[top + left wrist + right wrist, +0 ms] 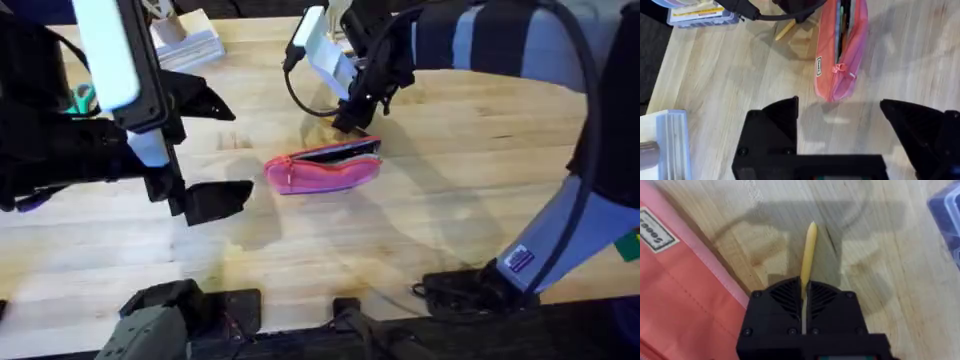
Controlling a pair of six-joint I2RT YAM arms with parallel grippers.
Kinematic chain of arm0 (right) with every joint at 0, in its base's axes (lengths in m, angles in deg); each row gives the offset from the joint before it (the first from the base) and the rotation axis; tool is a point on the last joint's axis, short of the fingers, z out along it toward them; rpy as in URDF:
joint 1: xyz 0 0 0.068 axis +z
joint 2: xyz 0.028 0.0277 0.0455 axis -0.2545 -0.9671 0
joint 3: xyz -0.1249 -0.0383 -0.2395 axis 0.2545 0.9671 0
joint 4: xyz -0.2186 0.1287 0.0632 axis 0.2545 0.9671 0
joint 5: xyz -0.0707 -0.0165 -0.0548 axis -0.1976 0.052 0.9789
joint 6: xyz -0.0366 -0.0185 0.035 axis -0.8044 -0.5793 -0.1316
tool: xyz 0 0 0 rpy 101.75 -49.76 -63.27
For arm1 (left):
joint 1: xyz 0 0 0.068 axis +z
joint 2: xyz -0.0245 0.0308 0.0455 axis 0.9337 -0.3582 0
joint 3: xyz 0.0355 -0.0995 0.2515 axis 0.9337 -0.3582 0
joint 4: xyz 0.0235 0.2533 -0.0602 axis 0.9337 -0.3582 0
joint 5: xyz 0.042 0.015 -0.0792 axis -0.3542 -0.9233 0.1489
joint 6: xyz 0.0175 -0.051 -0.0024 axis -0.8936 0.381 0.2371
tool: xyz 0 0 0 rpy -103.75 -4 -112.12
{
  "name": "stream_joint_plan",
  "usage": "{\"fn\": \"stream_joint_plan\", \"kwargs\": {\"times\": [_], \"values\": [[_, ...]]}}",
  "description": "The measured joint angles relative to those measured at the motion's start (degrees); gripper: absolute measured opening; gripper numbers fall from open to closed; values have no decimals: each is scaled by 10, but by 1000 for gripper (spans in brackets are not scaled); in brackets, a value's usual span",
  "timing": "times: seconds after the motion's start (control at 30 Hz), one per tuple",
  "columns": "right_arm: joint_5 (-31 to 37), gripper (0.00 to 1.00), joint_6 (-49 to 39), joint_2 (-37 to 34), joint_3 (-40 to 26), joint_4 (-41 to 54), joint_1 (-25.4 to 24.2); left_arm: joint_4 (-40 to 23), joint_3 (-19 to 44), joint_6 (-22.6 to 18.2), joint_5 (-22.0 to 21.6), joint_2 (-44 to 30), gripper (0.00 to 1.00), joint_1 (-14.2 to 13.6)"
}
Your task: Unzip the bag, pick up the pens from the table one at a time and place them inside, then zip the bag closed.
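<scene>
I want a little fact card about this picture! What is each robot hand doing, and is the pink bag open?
bag: pink bag, unzipped, lying on the table
pen: yellow pen, beside the bag, not yet inside
right gripper: right gripper, jaws shut on the pen
left gripper: left gripper, jaws open, holding nothing, above the table near the bag

Probably a robotics lab bench: butcher-block table (480,130), clamped arm bases, loose cable (300,100), plastic storage boxes (700,12).
</scene>
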Motion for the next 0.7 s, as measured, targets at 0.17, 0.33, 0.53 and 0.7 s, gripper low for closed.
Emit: {"fn": "stream_joint_plan", "kwargs": {"times": [0.17,0.33,0.53,0.7], "values": [[4,34,10,0,0,-2,0,0,0,0,0,0,994,0],[38,33,46,0,0,-15,0,0,0,0,0,0,993,0],[46,31,61,0,0,-15,1,0,0,0,0,0,993,0],[67,30,65,4,0,-12,1,0,0,0,0,0,993,0]]}}
